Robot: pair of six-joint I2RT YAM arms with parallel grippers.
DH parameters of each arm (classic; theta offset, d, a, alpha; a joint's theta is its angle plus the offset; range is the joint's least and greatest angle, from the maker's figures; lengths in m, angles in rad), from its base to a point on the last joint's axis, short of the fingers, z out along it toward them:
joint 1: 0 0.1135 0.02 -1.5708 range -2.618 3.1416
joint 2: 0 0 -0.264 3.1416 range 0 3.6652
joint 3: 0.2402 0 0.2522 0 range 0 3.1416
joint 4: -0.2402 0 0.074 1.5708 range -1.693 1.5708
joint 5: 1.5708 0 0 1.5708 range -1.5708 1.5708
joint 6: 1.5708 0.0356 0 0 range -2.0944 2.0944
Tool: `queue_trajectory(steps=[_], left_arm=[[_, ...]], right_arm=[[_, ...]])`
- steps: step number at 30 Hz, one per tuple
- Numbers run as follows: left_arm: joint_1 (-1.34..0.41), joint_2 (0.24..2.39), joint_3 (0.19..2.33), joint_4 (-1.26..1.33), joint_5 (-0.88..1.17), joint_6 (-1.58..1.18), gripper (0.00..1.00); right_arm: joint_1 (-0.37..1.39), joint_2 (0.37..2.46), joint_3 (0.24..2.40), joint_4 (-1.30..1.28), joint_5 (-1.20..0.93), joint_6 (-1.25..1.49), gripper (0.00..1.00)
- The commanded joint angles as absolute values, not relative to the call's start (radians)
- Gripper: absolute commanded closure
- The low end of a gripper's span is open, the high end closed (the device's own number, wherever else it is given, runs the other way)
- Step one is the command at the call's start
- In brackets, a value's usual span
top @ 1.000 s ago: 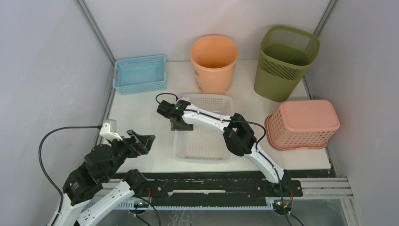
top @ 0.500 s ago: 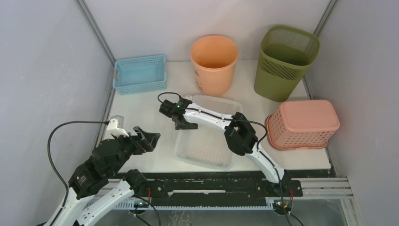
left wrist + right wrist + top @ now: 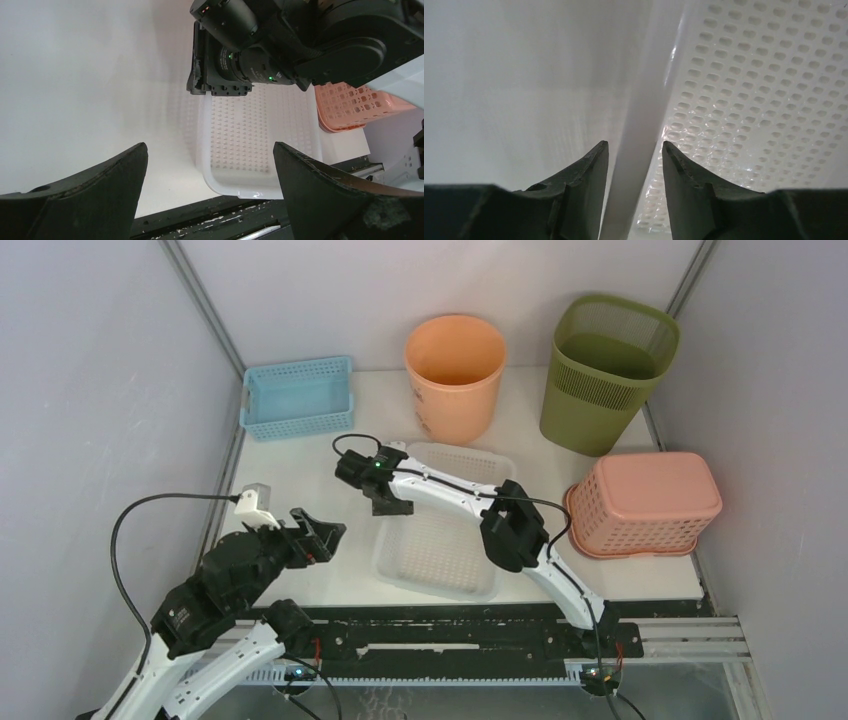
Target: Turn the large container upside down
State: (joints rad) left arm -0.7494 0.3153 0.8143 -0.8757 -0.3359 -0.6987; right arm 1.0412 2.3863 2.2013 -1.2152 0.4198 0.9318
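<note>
One white perforated plastic tray (image 3: pixel 440 550), four other bins (image 3: pixel 297 397) (image 3: pixel 455 375) (image 3: pixel 608 370) (image 3: pixel 645 502) on counter (image 3: pixel 290 470). My right jaws are closing on tray's rim; left jaws gape.

You see a hole-dotted white tray (image 3: pixel 440 555), blue lattice basket (image 3: pixel 297 397), plain orange bucket (image 3: pixel 455 380), olive mesh bin (image 3: pixel 600 390) and pink lattice basket (image 3: pixel 645 502).

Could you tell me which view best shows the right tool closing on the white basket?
The right wrist view: the white basket's rim runs between the right tool's fingers. The left wrist view shows that tool from outside; the top view shows it small.
</note>
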Motion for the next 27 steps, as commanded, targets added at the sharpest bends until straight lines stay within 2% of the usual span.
queue_trajectory(steps=[1,6,12,18,27], left_arm=[[-0.742,0.321,0.804,-0.837,-0.316,-0.678,0.00],[-0.742,0.307,0.809,-0.853,-0.316,-0.649,0.00],[-0.742,0.291,0.805,-0.859,-0.308,-0.655,0.00],[-0.742,0.285,0.806,-0.861,-0.304,-0.659,0.00],[-0.742,0.292,0.817,-0.871,-0.303,-0.663,0.00]], right_arm=[[1.058,2.359,2.296,-1.245,0.404,0.957,0.51],[1.060,2.370,2.261,-1.251,0.397,0.971,0.55],[1.062,2.382,2.239,-1.270,0.392,0.972,0.54],[1.057,2.400,2.253,-1.275,0.379,0.960,0.70],[1.053,2.437,2.252,-1.282,0.368,0.943,0.69]])
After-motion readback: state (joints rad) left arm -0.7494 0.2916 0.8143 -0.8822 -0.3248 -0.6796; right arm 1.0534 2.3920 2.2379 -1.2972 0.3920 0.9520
